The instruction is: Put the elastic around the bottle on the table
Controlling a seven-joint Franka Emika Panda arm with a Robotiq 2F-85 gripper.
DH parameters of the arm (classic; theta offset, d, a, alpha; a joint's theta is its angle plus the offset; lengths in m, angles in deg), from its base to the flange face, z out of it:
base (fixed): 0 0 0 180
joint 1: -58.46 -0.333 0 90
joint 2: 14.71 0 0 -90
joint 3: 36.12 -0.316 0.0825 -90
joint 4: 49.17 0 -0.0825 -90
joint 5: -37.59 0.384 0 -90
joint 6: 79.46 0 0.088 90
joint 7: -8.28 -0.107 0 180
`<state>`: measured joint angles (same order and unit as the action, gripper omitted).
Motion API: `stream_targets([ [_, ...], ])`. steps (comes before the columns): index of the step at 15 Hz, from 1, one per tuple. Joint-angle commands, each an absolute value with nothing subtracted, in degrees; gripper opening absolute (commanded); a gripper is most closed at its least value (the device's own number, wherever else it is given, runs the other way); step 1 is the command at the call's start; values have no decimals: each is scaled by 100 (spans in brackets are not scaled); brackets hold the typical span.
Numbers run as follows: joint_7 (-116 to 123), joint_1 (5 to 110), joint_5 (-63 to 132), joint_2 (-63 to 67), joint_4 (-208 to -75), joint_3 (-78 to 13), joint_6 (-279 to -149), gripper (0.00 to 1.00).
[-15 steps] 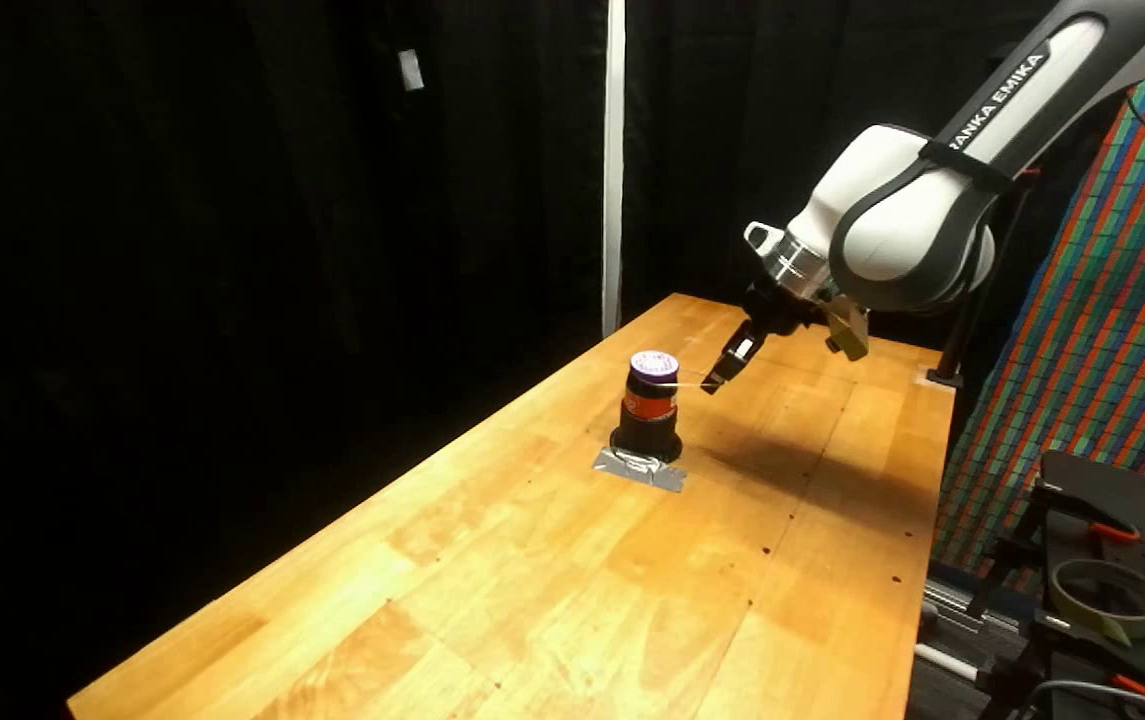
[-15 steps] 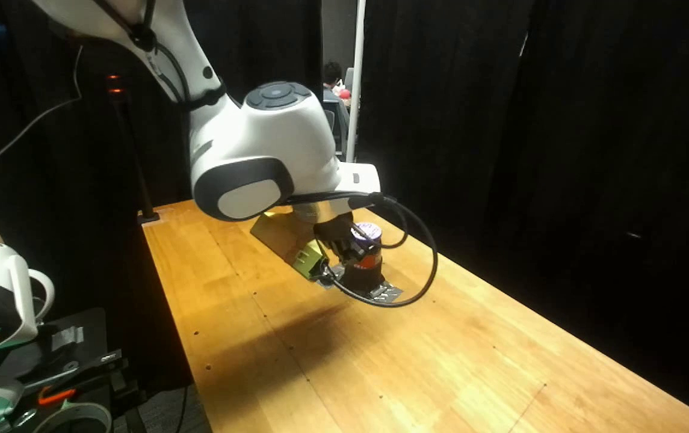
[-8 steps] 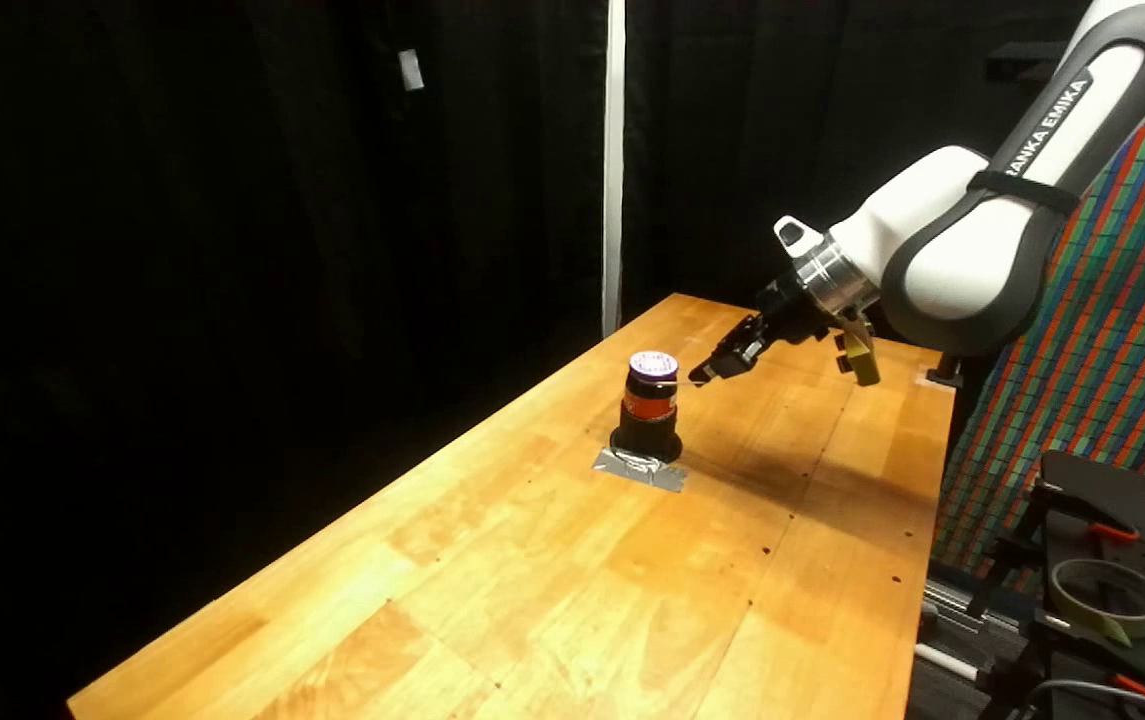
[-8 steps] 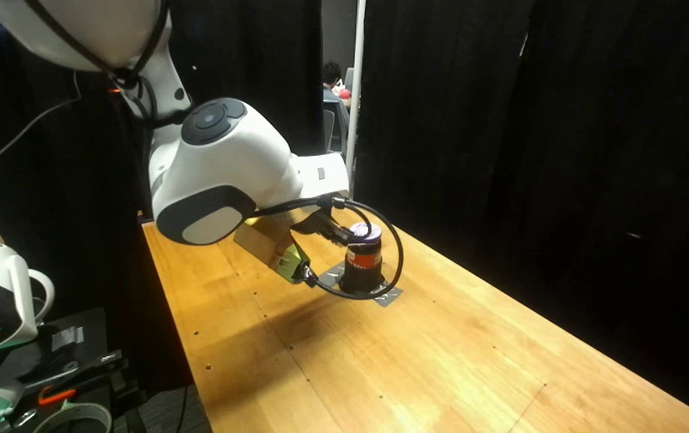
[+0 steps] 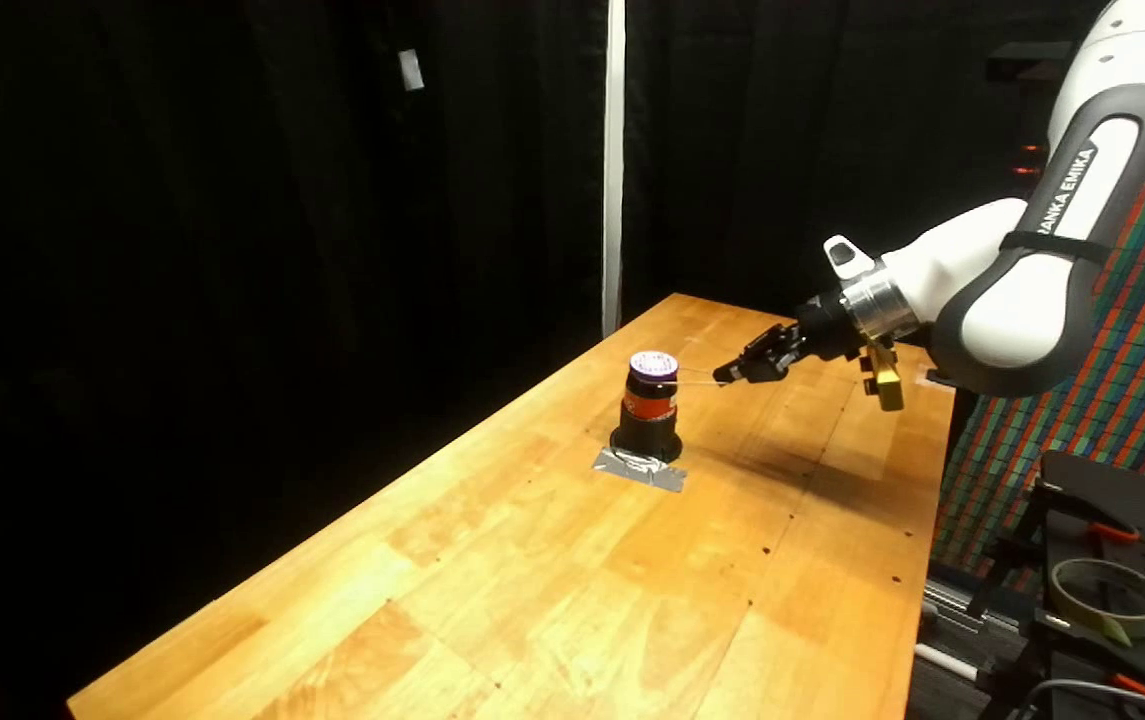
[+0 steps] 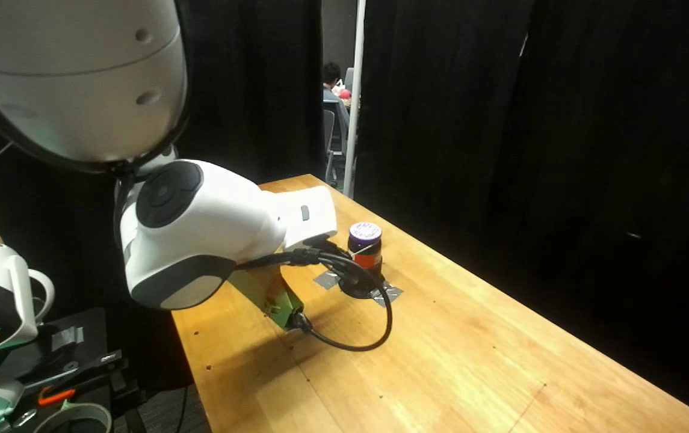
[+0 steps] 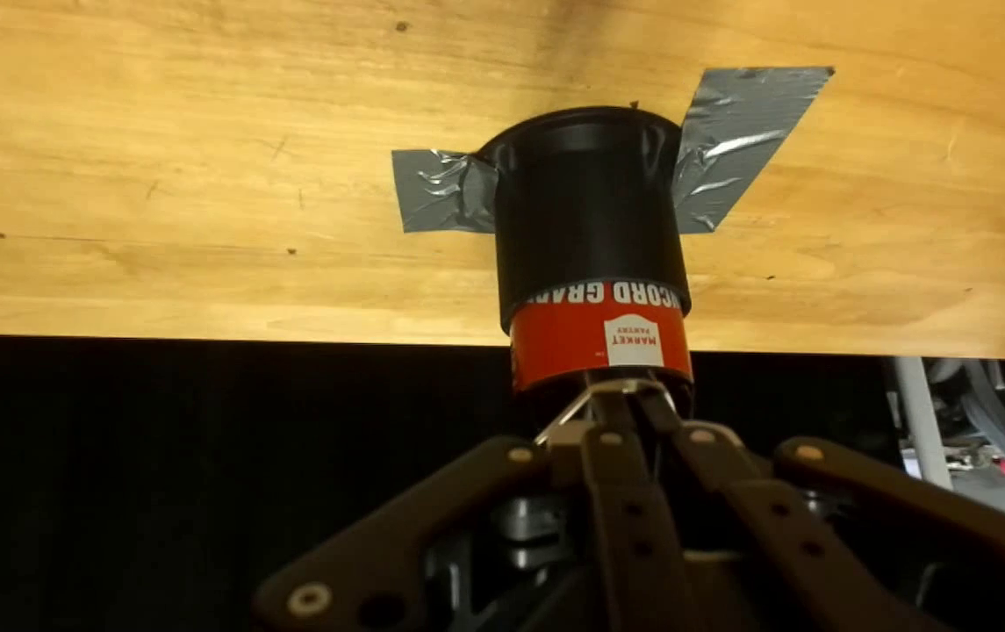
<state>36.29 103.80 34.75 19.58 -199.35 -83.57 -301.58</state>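
Note:
The bottle (image 5: 650,405), dark with a purple-rimmed white lid and orange-red label, stands upright in a black holder (image 7: 590,219) taped to the wooden table (image 5: 572,580). It also shows in an exterior view (image 6: 366,260) and the wrist view (image 7: 599,338). The elastic (image 5: 697,383) is a thin pale line stretched between the bottle's upper part and my fingertips. My gripper (image 5: 724,378) is beside the bottle at upper height, apart from it. In the wrist view its fingers (image 7: 635,408) are nearly together with the elastic (image 7: 565,414) at the tips. The bottle's far side is hidden.
Grey tape (image 7: 748,140) holds the holder down on both sides. A black cable loop (image 6: 389,319) hangs from the wrist beside the bottle. A side cart (image 5: 1097,560) with a tape roll (image 5: 1107,598) stands past the table's edge. Black curtains surround the table.
The arm has tilted flatter. The gripper tips moved slightly toward the bottle, then back away from it, and the elastic is stretched longer. The bottle has not moved.

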Motion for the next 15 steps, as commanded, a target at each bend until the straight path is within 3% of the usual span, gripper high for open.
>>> stream_targets([
  [1, 2298, 9668, 2106, 1845, -20070, -7234, -31135, 9],
  [7, 1043, 7948, 1264, 1875, -19993, -5199, -32577, 9],
  [8, 1415, 8820, 1292, 1948, -19895, -6036, -32169, 13],
  [9, 1367, 8739, 1311, 1931, -19894, -5986, -32149, 28],
  [10, 1293, 8609, 1338, 1931, -19959, -5903, -32176, 37],
  [11, 871, 7794, 1276, 1835, -19875, -5095, -32224, 38],
  [12, 844, 7728, 1283, 1839, -19877, -5015, -32208, 21],
  [14, 767, 7491, 1304, 1870, -19874, -4745, -32178, 37],
  [15, 745, 7426, 1310, 1877, -19863, -4700, -32172, 39],
])
